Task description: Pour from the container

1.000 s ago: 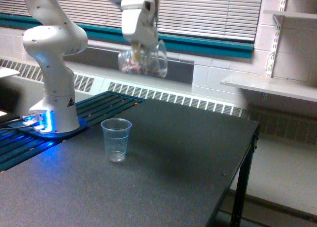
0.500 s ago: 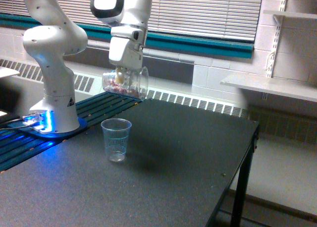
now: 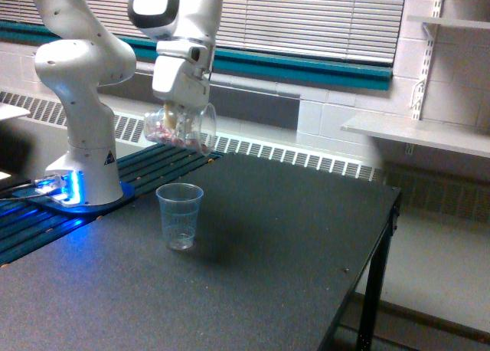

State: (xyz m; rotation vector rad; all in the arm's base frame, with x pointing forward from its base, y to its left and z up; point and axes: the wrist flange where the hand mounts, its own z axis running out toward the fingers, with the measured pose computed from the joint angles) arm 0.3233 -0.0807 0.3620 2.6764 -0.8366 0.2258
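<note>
Jaws point(image 3: 181, 121) gripped the tilted container point(image 3: 178, 128), apparently holding pinkish bits, above the plastic cup point(image 3: 179, 215) on table point(image 3: 291, 236).

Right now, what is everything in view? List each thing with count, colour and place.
container: 1, clear with reddish bits inside, tipped on its side in the air above the cup
cup: 1, clear plastic, upright on the table, looks empty
table: 1, dark grey top on black legs, centre
blinds: 1 set, pale, back wall above a teal band
shelves: 2, white, exterior view's right
radiator grille: 1, white, along the wall behind the table
arm: 1, white, base lit blue at the exterior view's left
pincer: 1, white, shut on the container
</note>
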